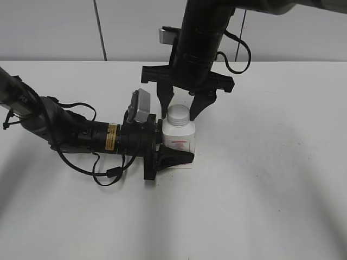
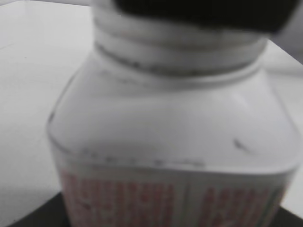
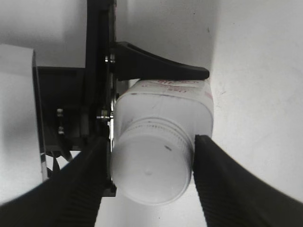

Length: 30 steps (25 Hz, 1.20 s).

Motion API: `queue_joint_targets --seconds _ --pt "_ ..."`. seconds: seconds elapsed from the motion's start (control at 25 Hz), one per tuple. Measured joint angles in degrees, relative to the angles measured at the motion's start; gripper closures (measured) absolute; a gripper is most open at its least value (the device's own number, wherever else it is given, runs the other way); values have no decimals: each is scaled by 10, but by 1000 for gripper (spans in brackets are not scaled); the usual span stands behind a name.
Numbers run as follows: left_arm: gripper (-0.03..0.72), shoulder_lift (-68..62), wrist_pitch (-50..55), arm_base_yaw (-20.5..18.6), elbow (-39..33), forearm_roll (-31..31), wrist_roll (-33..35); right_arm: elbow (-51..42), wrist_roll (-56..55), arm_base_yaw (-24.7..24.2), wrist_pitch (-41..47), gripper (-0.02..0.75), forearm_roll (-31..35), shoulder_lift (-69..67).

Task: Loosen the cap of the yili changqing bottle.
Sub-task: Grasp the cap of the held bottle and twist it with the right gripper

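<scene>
At the white table (image 1: 271, 179), I hold the yili changqing bottle (image 1: 178, 136) upright in the left gripper (image 1: 172, 146), its fingers pressed against the bottle's body from the side. Above the bottle, my right gripper (image 1: 181, 108) hangs with its fingers apart, straddling the cap (image 1: 178, 115); the wrist view shows a finger (image 3: 222, 182) just beside the cap on either side, and whether they touch it I cannot tell. I judge the step as cap capture: next I must squeeze the ribbed side, then twist.
</scene>
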<state>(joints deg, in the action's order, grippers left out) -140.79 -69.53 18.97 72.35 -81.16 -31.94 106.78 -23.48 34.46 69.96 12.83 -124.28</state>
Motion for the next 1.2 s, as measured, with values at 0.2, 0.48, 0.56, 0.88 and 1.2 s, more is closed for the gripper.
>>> queue_joint_targets --seconds 0.2,0.48,0.56,0.88,1.2 --pt "291 0 0 0 0 0 0 0 0 0 0 278 0 0" --pt "291 0 0 0 0 0 0 0 5 0 1 338 -3 0" --pt "291 0 0 0 0 0 0 0 13 0 1 338 -3 0" --pt "291 0 0 0 0 0 0 0 206 0 1 339 -3 0" --pt "291 0 1 0 0 -3 2 0 490 0 1 339 -2 0"
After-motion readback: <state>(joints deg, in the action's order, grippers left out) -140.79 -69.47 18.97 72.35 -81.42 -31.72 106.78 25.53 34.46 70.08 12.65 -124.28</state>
